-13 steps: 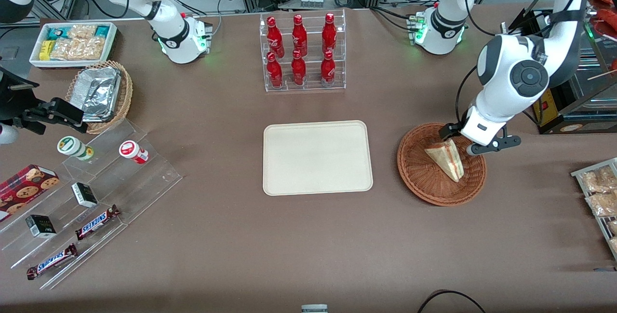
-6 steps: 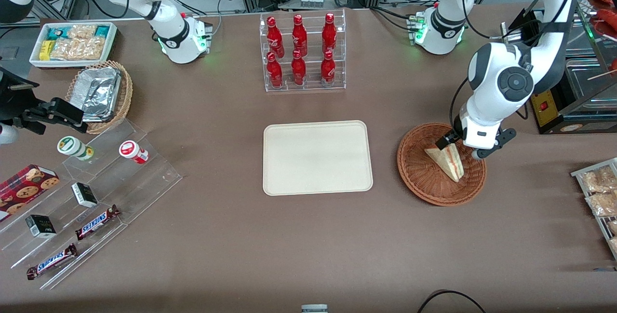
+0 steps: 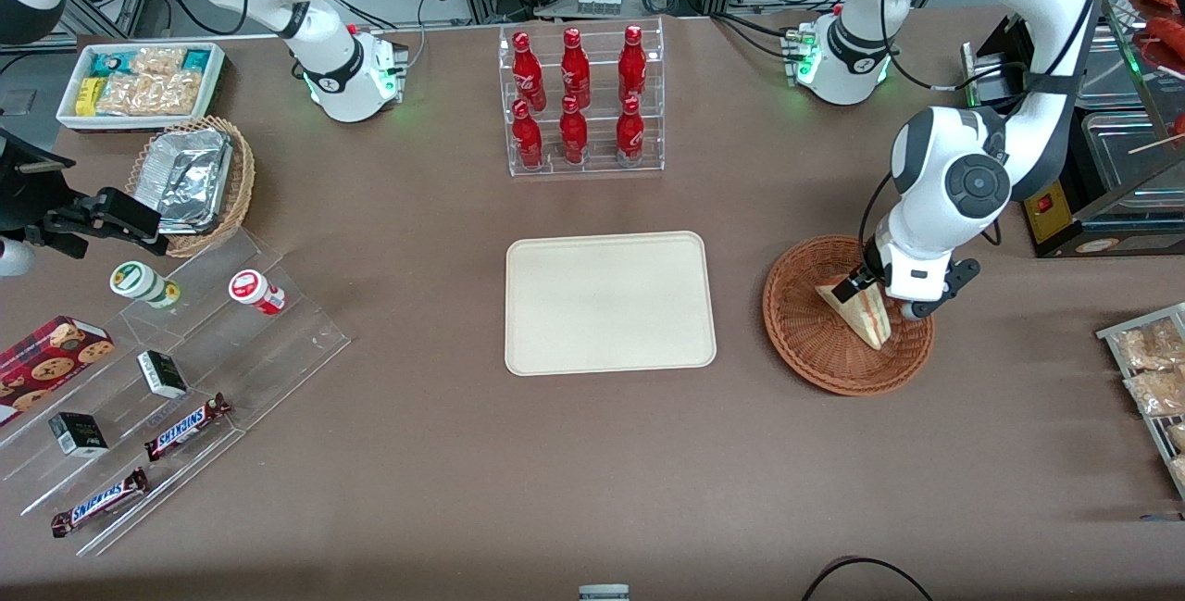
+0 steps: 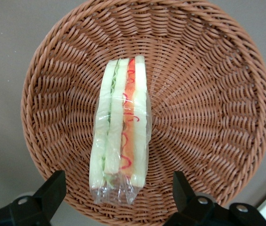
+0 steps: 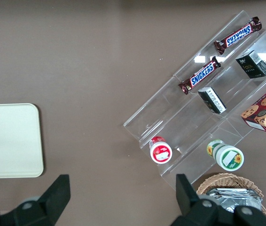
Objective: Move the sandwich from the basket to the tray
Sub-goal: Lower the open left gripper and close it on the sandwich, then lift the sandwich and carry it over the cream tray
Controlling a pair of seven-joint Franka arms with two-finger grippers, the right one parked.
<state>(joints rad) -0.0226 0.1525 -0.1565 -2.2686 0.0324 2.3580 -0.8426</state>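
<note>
1. Our gripper [image 4: 116, 197] hangs low over the basket [image 3: 815, 351], its two fingers spread wide and holding nothing; one fingertip [image 4: 53, 186] sits on each side of the sandwich's near end, apart from the wrapper.
2. The sandwich [image 4: 121, 134] stands on its edge in the middle of the basket, wrapped in clear film, its red and green filling layers facing up at the wrist camera. In the front view the sandwich [image 3: 866, 314] is partly covered by the wrist.
3. We judge the step in hand to be the reach for the grasp: the fingers bracket the wedge but have not closed.
4. Next we would go a little lower, close gently across the bread faces, and lift straight up clear of the wicker rim.
5. The tray [image 3: 555, 342] lies bare on the bench [image 3: 592, 453], well apart from the basket toward the parked arm's end.
</note>
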